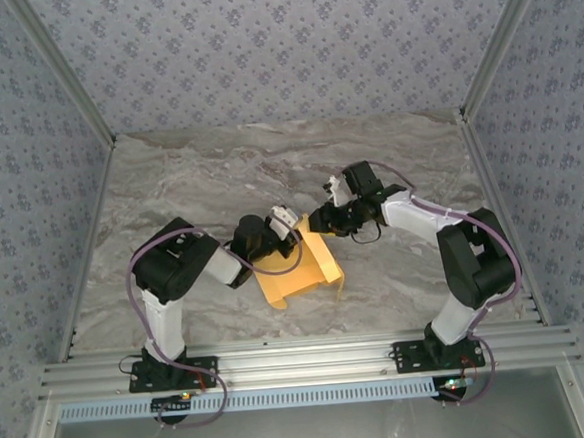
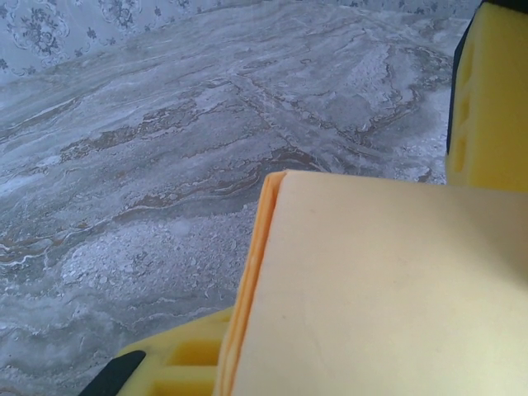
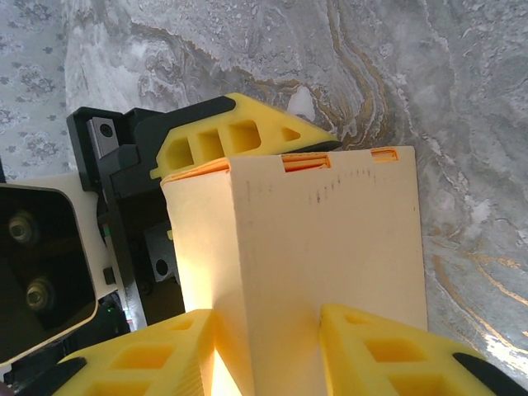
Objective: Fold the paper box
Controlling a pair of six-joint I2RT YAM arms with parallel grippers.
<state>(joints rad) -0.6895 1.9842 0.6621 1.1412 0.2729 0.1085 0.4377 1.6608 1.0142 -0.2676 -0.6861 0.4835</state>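
Note:
The paper box is yellow-orange cardboard, partly folded, and stands on the marble table between both arms. My left gripper holds its upper left part. In the left wrist view a pale panel of the box lies between that gripper's yellow fingers, one low on the left and one at the upper right. My right gripper holds the box's upper right corner. In the right wrist view its fingers press both sides of a folded corner of the box, and the left gripper's finger lies along the box's far edge.
The marble tabletop stretches behind and to both sides of the box. Patterned walls with metal rails enclose it. The arm bases sit on the aluminium frame at the near edge.

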